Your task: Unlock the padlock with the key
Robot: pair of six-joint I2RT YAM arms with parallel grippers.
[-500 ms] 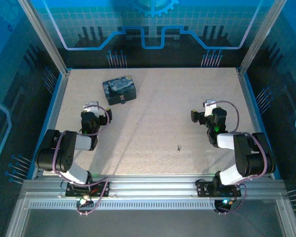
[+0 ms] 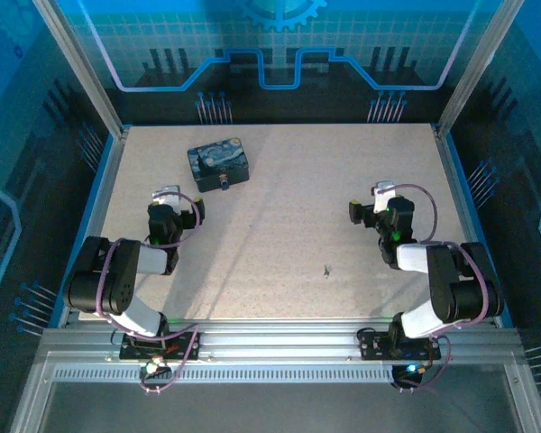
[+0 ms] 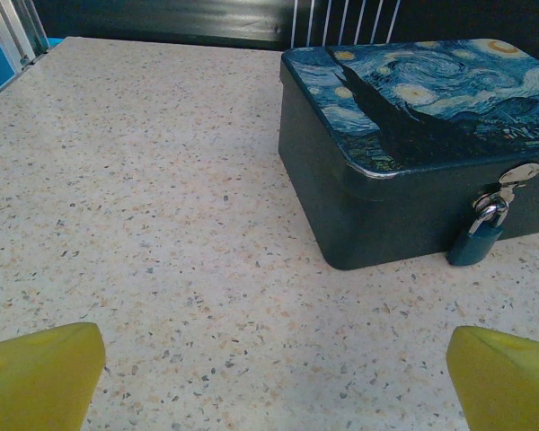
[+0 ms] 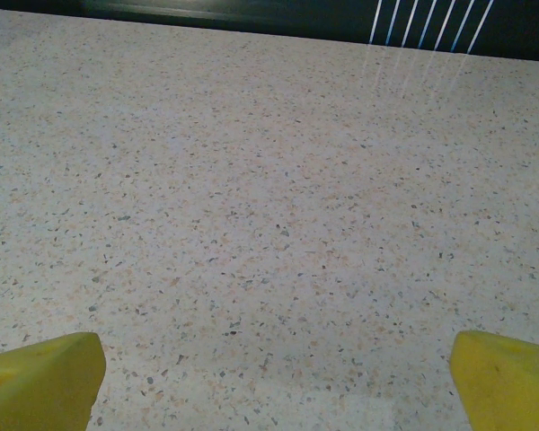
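Both tools sit unmoved: left gripper (image 3: 274, 377) and right gripper (image 4: 274, 377) gape wide, empty; key (image 2: 327, 269) untouched, padlock (image 3: 476, 242) hangs shut on box (image 3: 413, 117).

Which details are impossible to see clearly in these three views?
Key, top view: too small to tell its shape or direction.
Padlock, left wrist view: keyhole not on the side shown.
Starry-night box, left wrist view: right end cut off by the picture edge.
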